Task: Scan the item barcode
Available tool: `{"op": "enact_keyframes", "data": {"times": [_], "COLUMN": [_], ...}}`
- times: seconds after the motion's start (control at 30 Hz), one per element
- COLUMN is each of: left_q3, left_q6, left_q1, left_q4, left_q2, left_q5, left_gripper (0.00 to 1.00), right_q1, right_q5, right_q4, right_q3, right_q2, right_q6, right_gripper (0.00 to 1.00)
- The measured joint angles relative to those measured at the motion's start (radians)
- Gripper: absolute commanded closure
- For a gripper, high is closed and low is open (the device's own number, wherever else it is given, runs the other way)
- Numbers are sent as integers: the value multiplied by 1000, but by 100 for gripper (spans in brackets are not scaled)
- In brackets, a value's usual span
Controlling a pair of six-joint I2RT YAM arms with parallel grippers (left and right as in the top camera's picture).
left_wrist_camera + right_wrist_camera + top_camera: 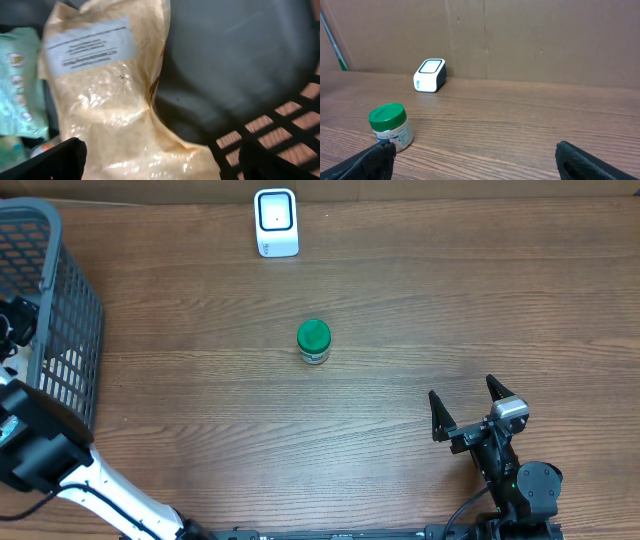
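From my overhead feed the counter (pixel 420 300) is a broad run of brown wood grain, its lines going left to right. A small jar (pixel 314 342) with a green lid stands upright near the middle, on its own. The white scanner (pixel 276 222) sits at the far edge, well apart from the jar and slightly to its left. A dark slatted basket (pixel 60 310) takes up the counter's left end. The right end effector (pixel 462 392) is raised over the near right part of the counter, with its fingers spread wide and nothing between them. In its wrist feed the jar (pixel 390 127) is ahead and to the left, and the scanner (pixel 430 75) is further back against a plain brown panel (pixel 545 40) that closes off the room behind the counter. A thin rod (pixel 332 42) leans at that view's left edge. The left wrist feed looks down into the basket (pixel 280 130), where wood shows through the slats. The left end effector (pixel 162 162) has its fingers apart at the bottom corners. Below them lies a clear bag (pixel 115 100) of pale grains with a printed label at its top. A green packet (pixel 17 90) lies beside it, and I cannot read the label text.
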Motion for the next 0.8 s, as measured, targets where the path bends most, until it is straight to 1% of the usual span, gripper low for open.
{"op": "enact_keyframes", "data": {"times": [0.33,0.43,0.7,0.8], "left_q3": [0,0,1,1], "left_q6": [-3,-3,7,24], "left_q1": [0,0,0,0], "left_q4": [-15,-30,-51,-63], "left_q2": [120,164,183,183], "left_q5": [0,-2,-42,-61], "left_gripper": [0,3,22,35], "right_q1": [0,0,0,0], "right_q5": [0,0,0,0], "right_q4": [0,0,-1,-1], "right_q3": [0,0,0,0], "right_q2": [0,0,0,0], "right_q6": [0,0,0,0], "right_gripper": [0,0,0,0]}}
